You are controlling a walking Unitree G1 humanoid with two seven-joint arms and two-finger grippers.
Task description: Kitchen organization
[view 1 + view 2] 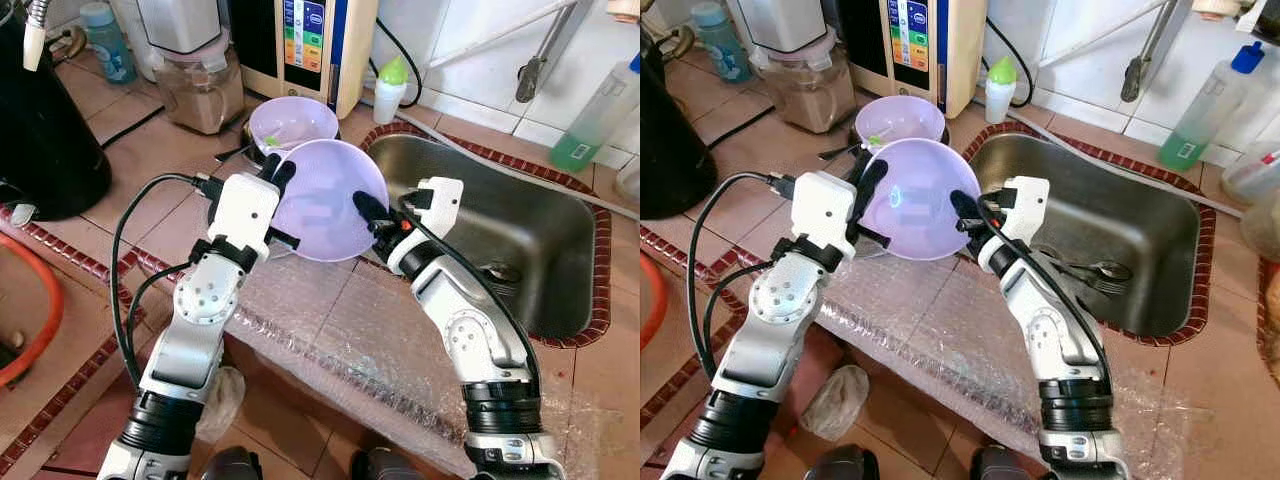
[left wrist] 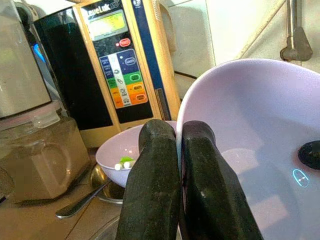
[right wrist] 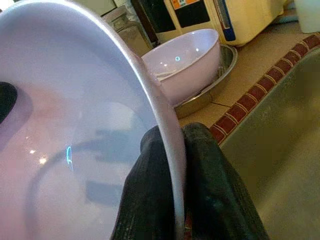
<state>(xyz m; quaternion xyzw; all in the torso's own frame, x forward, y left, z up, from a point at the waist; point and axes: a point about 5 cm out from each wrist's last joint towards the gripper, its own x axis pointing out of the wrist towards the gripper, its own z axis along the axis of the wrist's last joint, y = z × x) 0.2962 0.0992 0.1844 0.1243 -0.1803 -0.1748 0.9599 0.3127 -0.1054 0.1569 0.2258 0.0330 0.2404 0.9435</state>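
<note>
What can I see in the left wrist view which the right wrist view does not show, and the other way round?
Left wrist view alone: a spoon on the counter and the machine's coloured button panel. Right wrist view alone: the steel sink with its red tile border. Both: the lilac bowl pinched at its rim by a gripper, and the second lilac bowl behind it.

Lilac plastic bowl [image 1: 325, 200]: large, round, glossy, empty; centre of frame, held tilted above the counter [image 1: 150, 160] beside the sink's left rim, its rim pinched on both sides.

Second lilac bowl [image 1: 292, 124]: smaller, upright, just behind the first, nested in a shallow metal dish; holds small green-and-white bits.
</note>
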